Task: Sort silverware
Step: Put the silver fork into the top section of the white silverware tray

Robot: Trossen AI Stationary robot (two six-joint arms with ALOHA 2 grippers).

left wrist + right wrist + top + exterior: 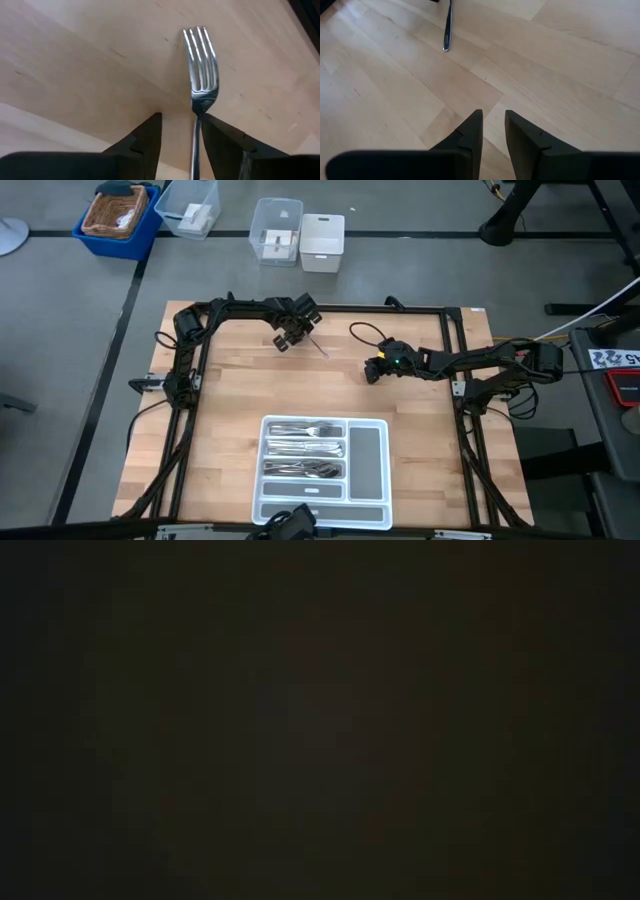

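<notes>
Fork between spread fingers of left tool, handle against one finger, right tool empty, narrowly parted.

The tabletop carries a compartmented tray at its near edge, with silverware lying in the tray's three left compartments, one behind another. At the far side, left of centre, a fork lies on the boards between the fingers of the left hand, its tines pointing away from the wrist. The right hand sits to the right of it, near the middle. Beyond the tabletop, bins stand on the floor.
</notes>
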